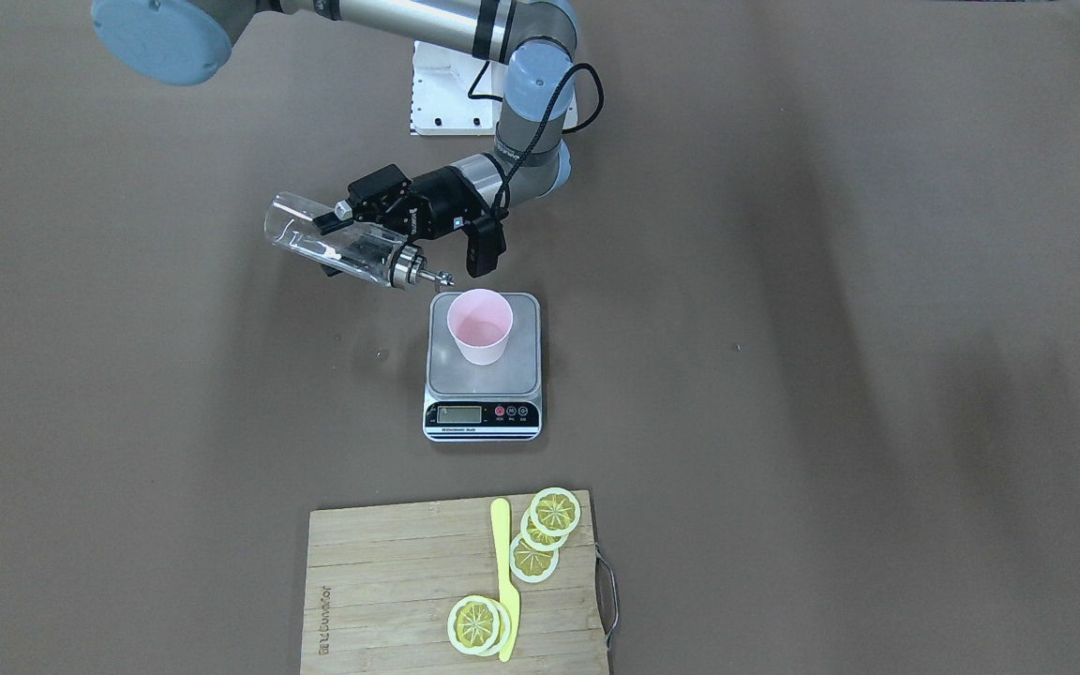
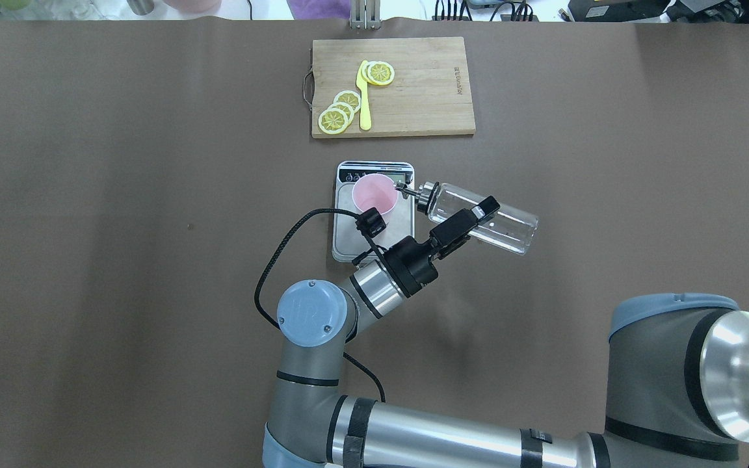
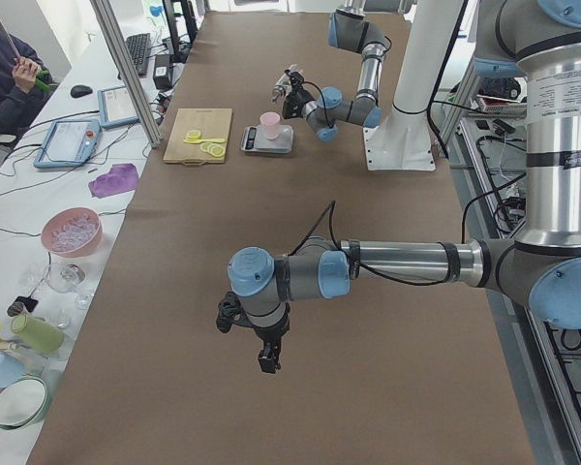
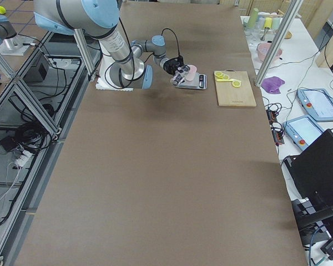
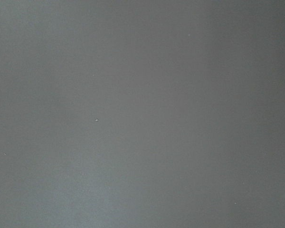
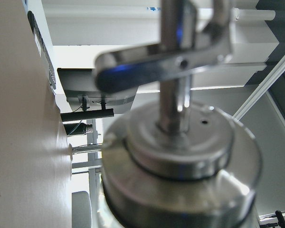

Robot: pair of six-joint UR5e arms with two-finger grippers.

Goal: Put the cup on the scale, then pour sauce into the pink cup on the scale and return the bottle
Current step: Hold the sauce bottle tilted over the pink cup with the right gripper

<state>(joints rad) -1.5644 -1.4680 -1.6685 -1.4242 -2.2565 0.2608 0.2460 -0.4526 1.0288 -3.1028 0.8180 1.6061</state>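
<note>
The pink cup [image 1: 479, 323] stands upright on the scale [image 1: 517, 370], towards the platform's robot side. It also shows in the overhead view [image 2: 374, 194] on the scale [image 2: 348, 244]. My right gripper [image 1: 343, 246] is shut on the clear glass bottle [image 1: 301, 234], which lies tilted nearly flat in the air. Its metal spout [image 1: 437, 277] points at the cup's rim. In the overhead view the right gripper [image 2: 472, 224] holds the bottle [image 2: 504, 227] right of the scale. The right wrist view shows the bottle's collar [image 6: 180, 156] close up. The clear sauce is hard to make out. My left gripper [image 3: 266, 354] hangs far off over bare table; I cannot tell its state.
A wooden cutting board [image 1: 390, 581] lies beyond the scale, on the operators' side. It carries lemon slices [image 1: 554, 511] and a yellow knife [image 1: 502, 572]. The left wrist view shows only table surface. Bowls and cups stand on a side bench [image 3: 73, 232].
</note>
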